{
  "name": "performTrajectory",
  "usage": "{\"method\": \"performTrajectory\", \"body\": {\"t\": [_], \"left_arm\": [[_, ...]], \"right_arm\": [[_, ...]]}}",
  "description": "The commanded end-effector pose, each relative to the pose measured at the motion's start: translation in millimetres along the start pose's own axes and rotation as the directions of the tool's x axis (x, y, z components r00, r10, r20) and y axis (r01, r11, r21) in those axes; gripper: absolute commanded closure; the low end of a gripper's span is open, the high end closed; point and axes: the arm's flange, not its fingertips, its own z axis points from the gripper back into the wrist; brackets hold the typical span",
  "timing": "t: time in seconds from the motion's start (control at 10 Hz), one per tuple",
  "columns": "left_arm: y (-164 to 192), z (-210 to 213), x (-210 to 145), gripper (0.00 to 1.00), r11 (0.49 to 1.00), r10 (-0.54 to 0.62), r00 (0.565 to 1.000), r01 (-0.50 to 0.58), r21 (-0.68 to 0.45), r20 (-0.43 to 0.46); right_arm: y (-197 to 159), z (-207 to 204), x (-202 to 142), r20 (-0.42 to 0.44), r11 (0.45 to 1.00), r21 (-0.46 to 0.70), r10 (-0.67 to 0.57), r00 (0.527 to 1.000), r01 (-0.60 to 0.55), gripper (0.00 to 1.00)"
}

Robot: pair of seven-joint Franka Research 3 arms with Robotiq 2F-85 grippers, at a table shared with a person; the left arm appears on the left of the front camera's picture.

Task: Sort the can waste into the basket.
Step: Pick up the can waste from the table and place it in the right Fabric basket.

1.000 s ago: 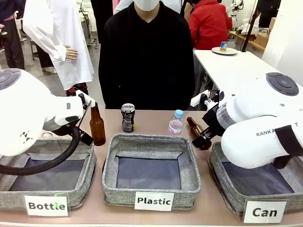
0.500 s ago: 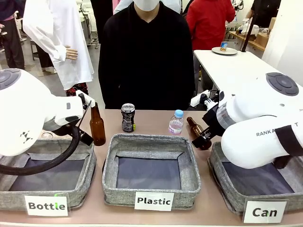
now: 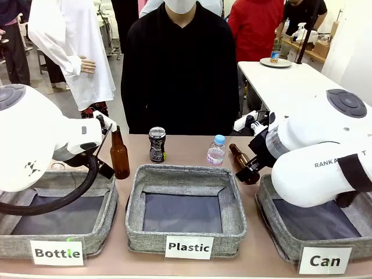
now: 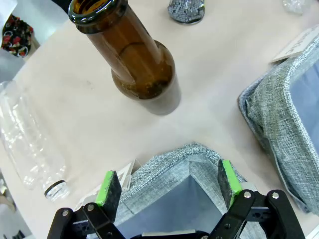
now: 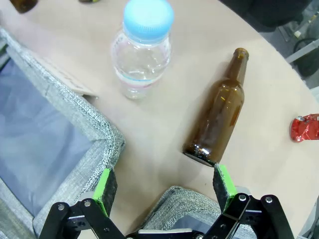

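Observation:
A crushed black-and-silver can (image 3: 157,144) stands upright at the far middle of the table, and its base also shows in the left wrist view (image 4: 186,10). A crushed red can (image 5: 305,128) lies on the table past a fallen brown bottle. The grey basket labelled "Can" (image 3: 278,232) sits at the front right under my right arm. My right gripper (image 5: 165,183) hangs open over that basket's far corner (image 5: 172,198), holding nothing. My left gripper (image 4: 168,185) is open and empty above a corner of the "Bottle" basket (image 4: 164,167).
A brown bottle (image 3: 120,154) stands upright at the left, and another (image 5: 217,122) lies on its side. A small clear bottle with a blue cap (image 3: 215,151) stands behind the "Plastic" basket (image 3: 186,172). An empty clear bottle (image 4: 25,144) lies nearby. A person (image 3: 180,70) stands at the far edge.

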Motion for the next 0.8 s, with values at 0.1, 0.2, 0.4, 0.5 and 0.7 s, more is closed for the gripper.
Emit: {"method": "performTrajectory", "body": {"t": [0.1, 0.2, 0.4, 0.5, 0.7], "left_arm": [[0.0, 0.1, 0.0, 0.0, 1.0, 0.0, 1.0, 0.0, 0.0, 0.0], [0.0, 0.1, 0.0, 0.0, 1.0, 0.0, 1.0, 0.0, 0.0, 0.0], [-2.1, 40.4, 1.6, 0.0, 0.999, -0.041, 0.997, 0.042, -0.025, 0.07], [-11.6, 96.6, 4.8, 0.0, 0.995, -0.031, 0.986, 0.046, -0.087, 0.162], [-19.2, 205.5, -7.3, 0.0, 0.981, 0.119, 0.963, -0.077, -0.176, 0.241]], "right_arm": [[-0.1, 0.0, 0.0, 0.0, 1.0, 0.0, -0.001, 1.0, 0.001, 0.0], [-0.1, 0.0, 0.0, 0.0, 1.0, 0.0, -0.001, 1.0, 0.001, 0.0], [10.4, 36.8, 8.8, 0.012, 0.999, -0.01, 0.033, 0.999, -0.033, 0.0], [23.3, 83.0, 21.7, 0.06, 0.998, -0.067, 0.0, 0.998, 0.004, 0.0], [53.2, 177.2, 35.5, 0.125, 0.996, 0.075, -0.063, 0.99, 0.054, 0.0]]}}
